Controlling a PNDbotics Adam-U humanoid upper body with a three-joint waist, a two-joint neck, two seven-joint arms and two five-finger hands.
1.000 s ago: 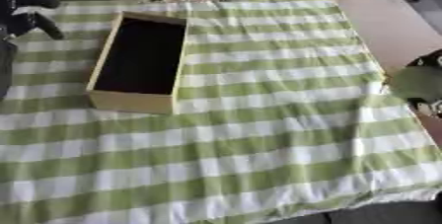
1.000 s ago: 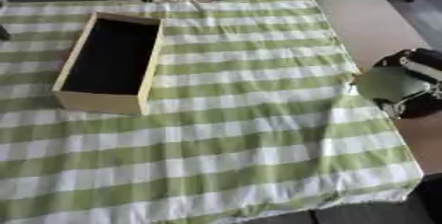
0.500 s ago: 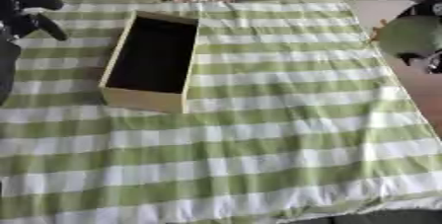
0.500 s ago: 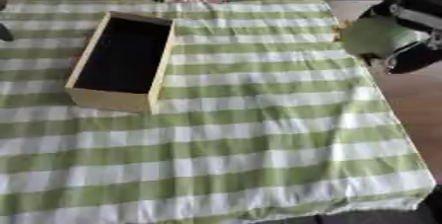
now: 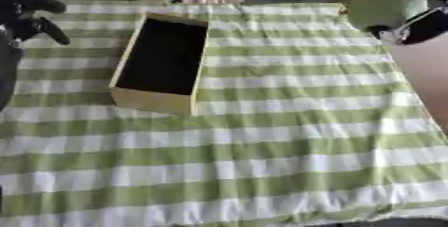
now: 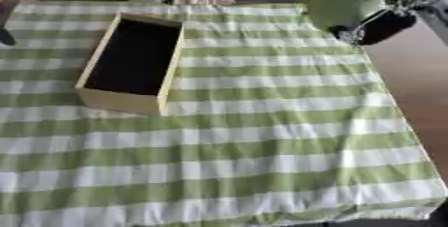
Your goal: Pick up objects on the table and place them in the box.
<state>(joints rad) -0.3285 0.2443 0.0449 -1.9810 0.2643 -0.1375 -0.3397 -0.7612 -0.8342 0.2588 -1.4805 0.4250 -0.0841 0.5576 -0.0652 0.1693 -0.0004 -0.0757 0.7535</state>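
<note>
A green-and-white checked cloth [image 6: 262, 136] covers the counter [image 6: 420, 96], the open wooden box [image 6: 131, 63] near its far left corner, while the right hand [image 6: 381, 23] curls round a pale green round object [image 6: 341, 6] above the far right edge.

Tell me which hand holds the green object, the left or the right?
The right hand, at the upper right, carries the green object over the table's far edge. The left hand, at the upper left, holds nothing visible.

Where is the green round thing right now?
The green round thing is up in the right hand, at the upper right of both views, over the far right edge of the striped cloth, well right of the box.
</note>
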